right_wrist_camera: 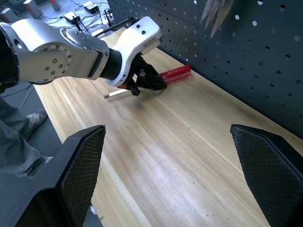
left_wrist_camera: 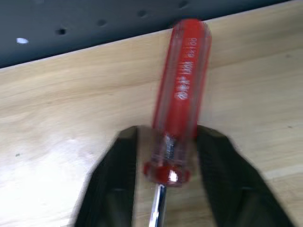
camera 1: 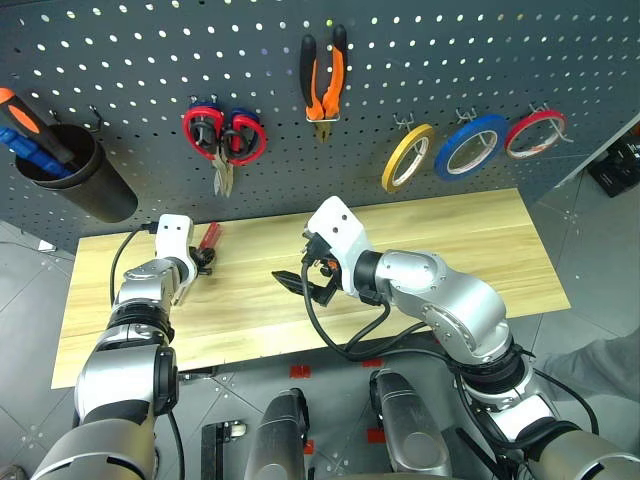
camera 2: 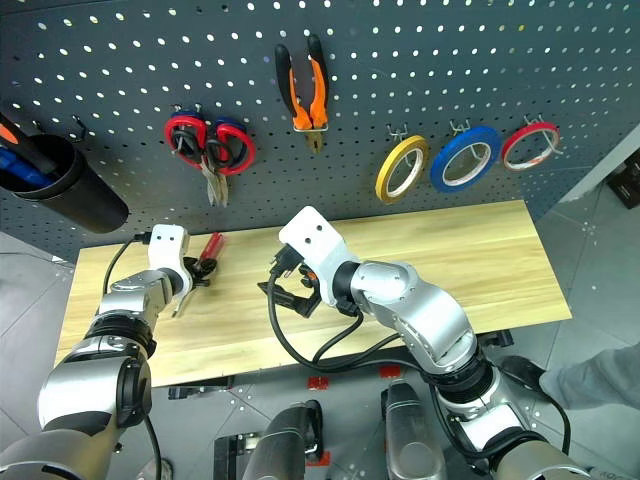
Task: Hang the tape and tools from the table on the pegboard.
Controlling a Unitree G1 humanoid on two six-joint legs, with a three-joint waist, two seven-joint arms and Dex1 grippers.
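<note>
On the table (camera 1: 480,250), the left gripper (left_wrist_camera: 168,161) closes its fingers on the red-handled screwdriver (left_wrist_camera: 182,80) below the pegboard (camera 1: 420,60); the right gripper (camera 1: 303,285) hovers nearby, fingers spread wide, empty.

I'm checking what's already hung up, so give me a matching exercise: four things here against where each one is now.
Things:
1. pliers
2. blue tape
3. red-handled screwdriver
4. right gripper

Places:
A. between the left gripper's fingers, on the table
B. on the pegboard, between the yellow and red rolls
C. open above the table
D. on the pegboard, right of the red scissors

Pairs: 1-D, 2-B, 3-A, 4-C
</note>
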